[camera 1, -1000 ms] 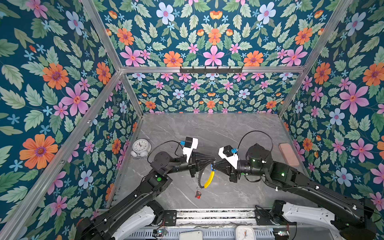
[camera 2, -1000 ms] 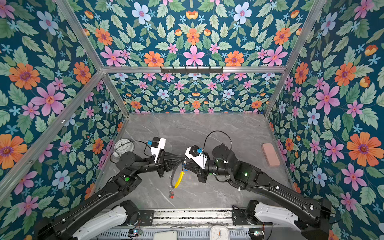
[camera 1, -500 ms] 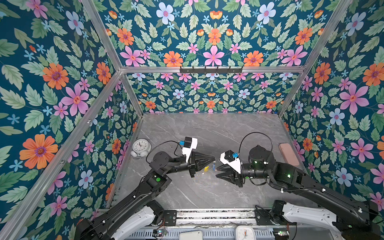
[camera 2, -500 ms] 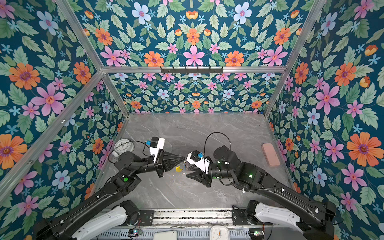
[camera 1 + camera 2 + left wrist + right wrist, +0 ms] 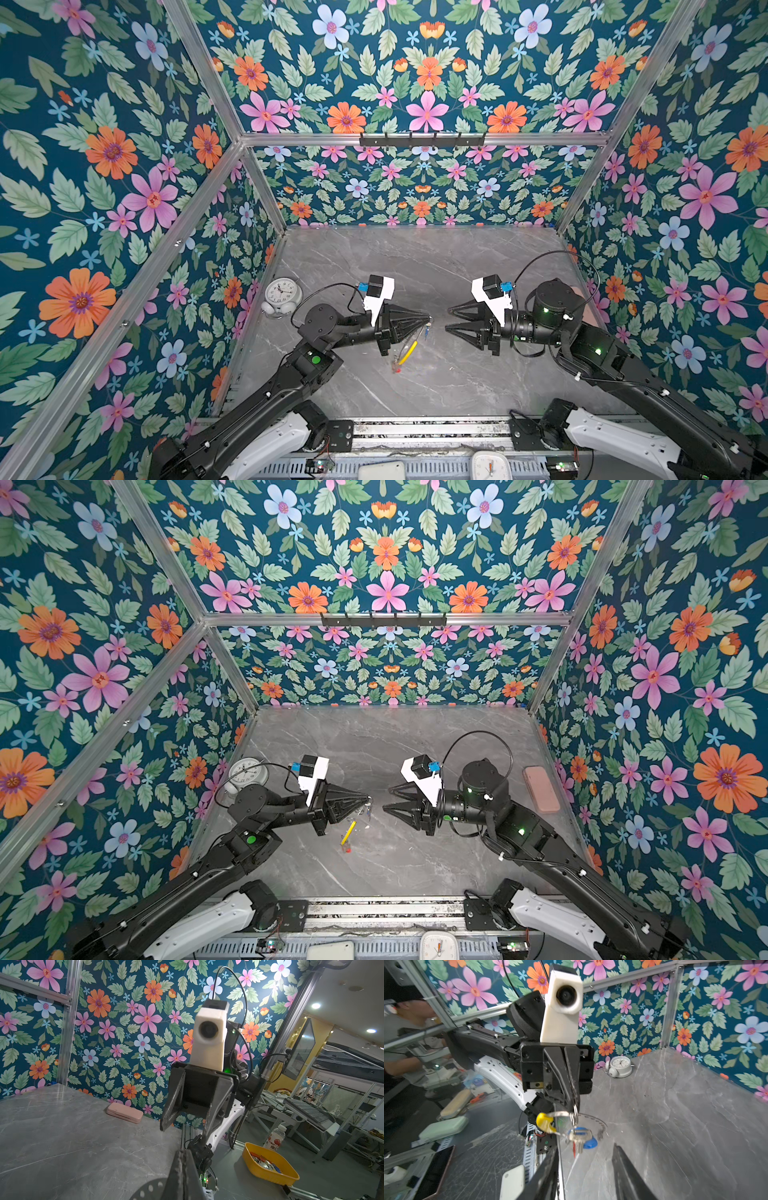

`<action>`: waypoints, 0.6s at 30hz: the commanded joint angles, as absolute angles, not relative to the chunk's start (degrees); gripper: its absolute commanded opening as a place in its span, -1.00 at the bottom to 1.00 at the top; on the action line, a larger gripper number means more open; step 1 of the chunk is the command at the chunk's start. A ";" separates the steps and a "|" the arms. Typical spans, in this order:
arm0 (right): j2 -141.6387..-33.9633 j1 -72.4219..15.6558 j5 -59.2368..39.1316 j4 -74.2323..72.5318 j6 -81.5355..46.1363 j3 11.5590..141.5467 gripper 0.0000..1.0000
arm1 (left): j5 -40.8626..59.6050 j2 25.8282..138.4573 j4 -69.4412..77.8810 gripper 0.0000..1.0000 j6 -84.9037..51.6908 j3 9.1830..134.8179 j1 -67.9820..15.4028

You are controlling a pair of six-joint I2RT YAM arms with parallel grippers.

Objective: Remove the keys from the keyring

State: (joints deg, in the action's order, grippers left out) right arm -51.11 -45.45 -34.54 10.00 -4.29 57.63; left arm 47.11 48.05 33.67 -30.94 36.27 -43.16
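My left gripper is shut on the keyring at its top, where the small split rings sit. The grey hoop hangs below the tips above the table, its yellow sleeve just above the low end. A silver key with a blue tag dangles from the rings, and a red tag shows at the hoop's low end. My right gripper faces the left one a short gap away, open and holding nothing. In the left wrist view the keyring is mostly hidden, and part of the grey hoop shows at the bottom, left of the shut fingers.
A round white alarm clock stands by the left wall. A flat pink case lies by the right wall. Floral walls close three sides of the grey marble table. A yellow bin sits beyond the table's front edge.
My right gripper was shut at the keyring next to the left one. It has opened and drawn back to the right. The keyring now hangs from the left gripper alone.
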 commanded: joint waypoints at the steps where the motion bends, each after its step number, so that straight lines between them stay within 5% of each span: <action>1: -53.00 -45.26 -41.92 1.05 -9.19 57.72 -0.18 | 47.59 47.72 36.89 -1.00 -31.20 36.01 -43.08; 18: -56.08 -45.26 -45.43 -6.51 -14.84 53.52 -0.61 | 47.08 47.44 38.11 -1.00 -31.46 34.98 -43.07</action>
State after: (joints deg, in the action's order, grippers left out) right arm -55.94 -45.25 -44.73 -3.22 -13.74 53.65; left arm 47.22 47.66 35.16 -31.31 35.05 -43.18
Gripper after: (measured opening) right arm 0.202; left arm 0.050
